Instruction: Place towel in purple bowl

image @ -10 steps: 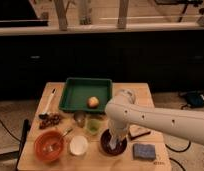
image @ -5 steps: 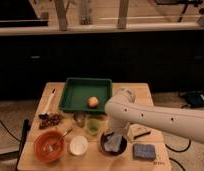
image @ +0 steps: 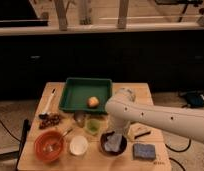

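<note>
Towel (image: 114,142) lies bunched inside the purple bowl (image: 103,146), a grey-blue wad that fills most of it and rises just above the rim. The bowl stands near the front edge of the bench (image: 60,90), a little right of the middle.

The gripper (image: 116,131) hangs just above the bowl's back rim, under the bend of the white arm (image: 155,117), which reaches in from the right edge of the bench and crosses its right half. The arm's bulk shadows the gripper, but it stands wide open and does not have hold of the towel; I cannot tell whether it touches it.

1 green tray (image: 75,100) sits at the middle of the back edge, with 1 round orange-yellow fruit (image: 93,102) near its front right corner. In front of the tray stands a small green cup (image: 93,126).

Along the front edge, 1 orange bowl (image: 47,145) sits by the front left corner, and 1 white bowl (image: 78,145) stands between it and the purple bowl. A blue sponge (image: 144,151) lies by the front right corner, near the purple bowl but apart from it.

Near the left edge lie a dark pile (image: 51,120), too blurred to name, and a white utensil (image: 49,101) behind it. A pale tan item (image: 138,131) shows under the arm, behind the sponge.
</note>
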`<state>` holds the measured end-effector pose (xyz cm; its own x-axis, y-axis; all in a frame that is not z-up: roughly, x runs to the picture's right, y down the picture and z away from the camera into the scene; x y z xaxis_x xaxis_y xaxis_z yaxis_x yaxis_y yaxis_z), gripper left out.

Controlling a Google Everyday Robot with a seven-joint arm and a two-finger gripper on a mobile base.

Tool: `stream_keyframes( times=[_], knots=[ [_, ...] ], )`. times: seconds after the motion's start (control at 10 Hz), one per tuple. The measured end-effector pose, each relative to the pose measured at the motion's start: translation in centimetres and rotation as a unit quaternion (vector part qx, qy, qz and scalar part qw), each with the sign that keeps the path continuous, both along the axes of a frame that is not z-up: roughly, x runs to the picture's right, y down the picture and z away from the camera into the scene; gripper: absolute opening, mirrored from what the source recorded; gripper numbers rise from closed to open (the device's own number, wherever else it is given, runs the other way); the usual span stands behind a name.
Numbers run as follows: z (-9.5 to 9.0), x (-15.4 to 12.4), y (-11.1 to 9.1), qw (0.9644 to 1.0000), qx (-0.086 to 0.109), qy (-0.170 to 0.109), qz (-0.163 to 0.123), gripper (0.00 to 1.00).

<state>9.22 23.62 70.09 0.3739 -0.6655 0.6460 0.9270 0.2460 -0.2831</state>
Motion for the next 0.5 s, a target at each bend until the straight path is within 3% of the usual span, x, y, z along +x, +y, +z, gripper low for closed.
stream_keyframes(
  times=[0.5],
  knots=[
    [0.16, 0.06, -0.07, 1.0, -0.001, -0.005, -0.004, 0.8]
  ],
)
